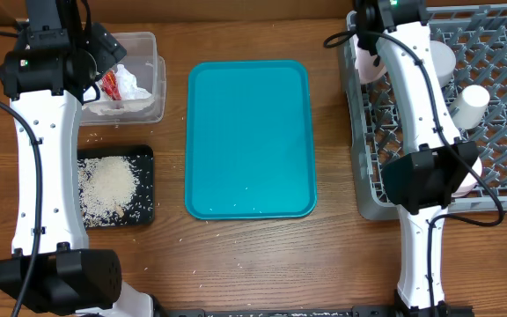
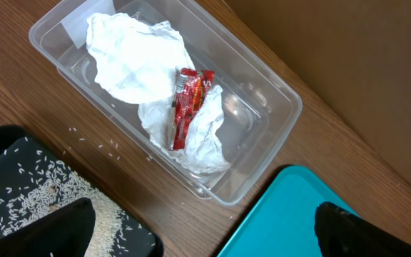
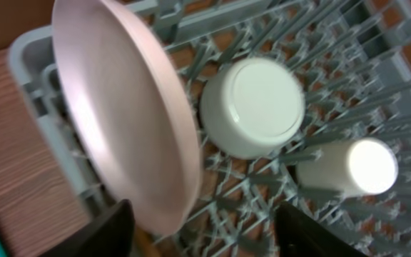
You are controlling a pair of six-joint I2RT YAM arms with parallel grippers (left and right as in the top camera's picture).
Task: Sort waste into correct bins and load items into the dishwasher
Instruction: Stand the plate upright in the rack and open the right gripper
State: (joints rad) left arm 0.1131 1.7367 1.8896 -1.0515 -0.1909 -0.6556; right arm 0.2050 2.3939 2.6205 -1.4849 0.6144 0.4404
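The left end effector (image 2: 205,232) is hanging over the counter (image 1: 253,264) at the upper left of the overhead frame, its fingers spread wide apart and gripping nothing. Just beyond it the clear tub (image 2: 291,107) is holding two crumpled napkins (image 2: 130,61) with the red wrapper (image 2: 186,107) lying across them. A narrow strip of wood is separating the tub's near wall from the black tray (image 2: 9,153), where the rice (image 2: 48,193) is piling up toward the middle; a few loose grains are lying on the counter around that tray's edges. The teal tray (image 2: 284,207) is sitting flat in the middle, with a band of bare wood along its left edge and a wider one between its right edge and the rack (image 3: 27,57).

The right end effector (image 3: 205,232) is hovering over the rack's left side with its fingers (image 3: 109,232) apart. The plate (image 3: 113,114) is standing on edge by the rack's left wall, its lower rim sitting close beside one finger. The upturned bowl (image 3: 255,103) is resting just right of the plate, and the cup (image 3: 352,168) is lying on the pegs beyond it.
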